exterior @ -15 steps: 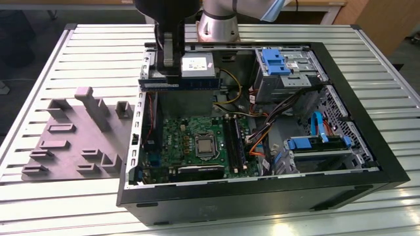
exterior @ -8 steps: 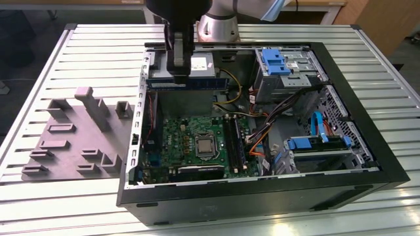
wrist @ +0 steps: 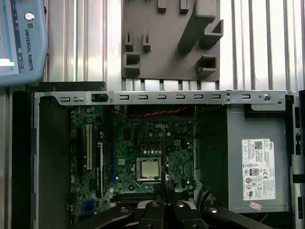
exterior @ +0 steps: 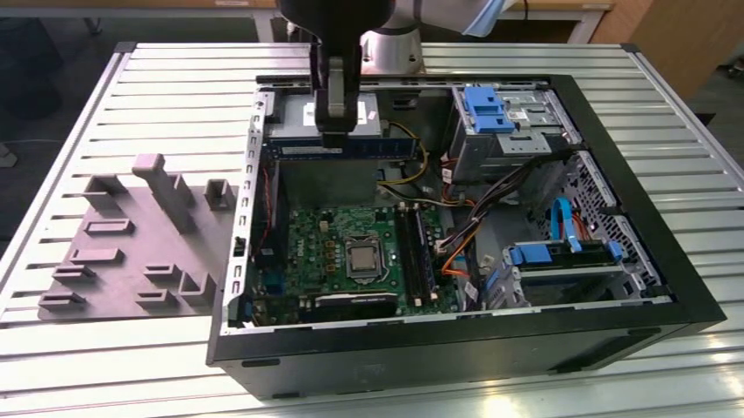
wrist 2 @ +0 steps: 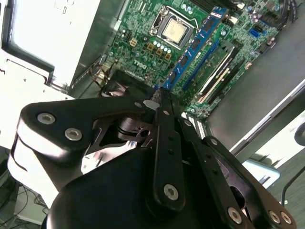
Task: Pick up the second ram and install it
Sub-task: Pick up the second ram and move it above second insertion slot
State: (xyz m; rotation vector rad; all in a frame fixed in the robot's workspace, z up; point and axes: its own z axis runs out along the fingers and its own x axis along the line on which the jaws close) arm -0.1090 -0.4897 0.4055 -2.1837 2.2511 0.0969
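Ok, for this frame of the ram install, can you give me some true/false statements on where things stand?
1. The gripper is shut on the second ram. True.
2. The second ram is seated in the memory slots. False: it hangs in the gripper, apart from the slots, over the far end of the case in the exterior view.
3. The grey fixture lies outside the case, on the exterior view's left. True.
4. The case is closed by a side panel. False: it is open, with the motherboard exposed.
5. A cooler covers the processor. False: its metal top is bare.
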